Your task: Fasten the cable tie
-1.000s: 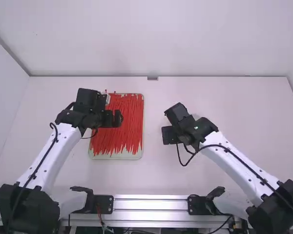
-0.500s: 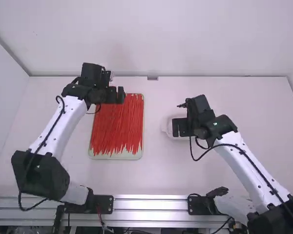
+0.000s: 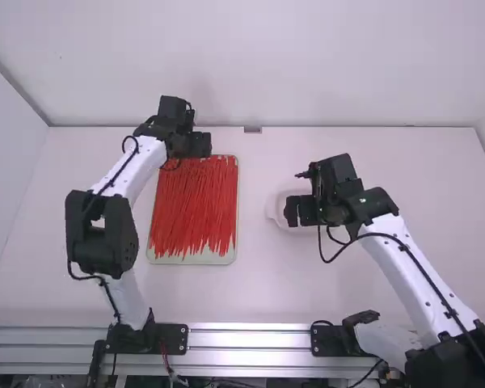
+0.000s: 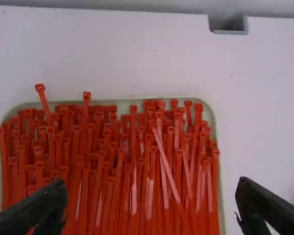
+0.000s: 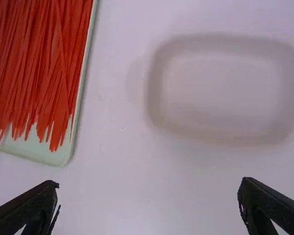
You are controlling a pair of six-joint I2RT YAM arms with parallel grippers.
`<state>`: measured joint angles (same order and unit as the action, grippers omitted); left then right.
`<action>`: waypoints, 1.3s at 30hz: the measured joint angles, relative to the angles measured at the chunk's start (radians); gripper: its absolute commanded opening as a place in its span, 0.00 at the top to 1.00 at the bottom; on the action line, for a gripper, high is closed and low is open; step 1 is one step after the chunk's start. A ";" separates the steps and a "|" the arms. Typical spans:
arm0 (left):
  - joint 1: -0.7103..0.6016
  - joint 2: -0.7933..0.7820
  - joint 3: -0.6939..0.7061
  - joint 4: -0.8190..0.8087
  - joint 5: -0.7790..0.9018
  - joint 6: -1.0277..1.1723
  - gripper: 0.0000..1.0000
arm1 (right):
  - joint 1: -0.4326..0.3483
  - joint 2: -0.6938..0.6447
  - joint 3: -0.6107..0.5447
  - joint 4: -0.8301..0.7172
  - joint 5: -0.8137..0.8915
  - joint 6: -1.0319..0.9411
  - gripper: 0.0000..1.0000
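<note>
Red cable ties (image 3: 196, 206) are lying packed lengthwise on a pale tray (image 3: 192, 258), their heads toward the far edge. I am holding the left gripper (image 3: 192, 146) above those heads, its 2 jaws spread wide and gripping nothing. The right gripper (image 3: 301, 212) is hovering, likewise spread and empty, over a white dish (image 5: 225, 88) just beside the tray. I am worrying about the tight packing: closing down could be pinching several ties together, or dragging neighbours off the tray.
</note>
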<state>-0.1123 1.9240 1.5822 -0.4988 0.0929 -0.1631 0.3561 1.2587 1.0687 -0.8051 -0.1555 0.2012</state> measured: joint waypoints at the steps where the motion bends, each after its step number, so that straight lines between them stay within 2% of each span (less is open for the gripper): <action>1: 0.000 0.018 0.000 0.016 -0.002 0.001 0.22 | 0.010 0.000 0.000 -0.005 0.001 -0.002 0.02; 9: 0.000 0.105 0.000 0.124 0.011 -0.002 0.31 | 0.069 0.000 0.000 -0.015 0.001 -0.003 0.02; 13: 0.000 0.143 0.000 0.158 0.014 -0.019 0.45 | 0.082 0.000 0.000 -0.015 0.001 -0.002 0.02; 15: 0.000 0.159 0.000 0.172 0.018 -0.025 0.49 | 0.080 0.000 0.000 -0.014 0.001 -0.003 0.02; 27: 0.000 0.243 0.000 0.244 0.080 -0.051 0.55 | 0.037 0.000 0.000 -0.028 0.001 -0.004 0.02; 32: 0.000 0.272 0.000 0.252 0.106 -0.055 0.64 | 0.036 0.000 0.000 -0.028 0.001 -0.006 0.01; 37: 0.000 0.291 0.000 0.256 0.109 -0.055 0.66 | 0.036 0.000 0.000 -0.027 0.001 -0.007 0.02; 39: 0.000 0.291 0.000 0.272 0.109 -0.055 0.70 | 0.037 0.000 0.000 -0.024 0.001 -0.009 0.02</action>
<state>-0.1123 2.2150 1.5822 -0.2264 0.2024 -0.2184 0.3927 1.2583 1.0687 -0.8288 -0.1547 0.1921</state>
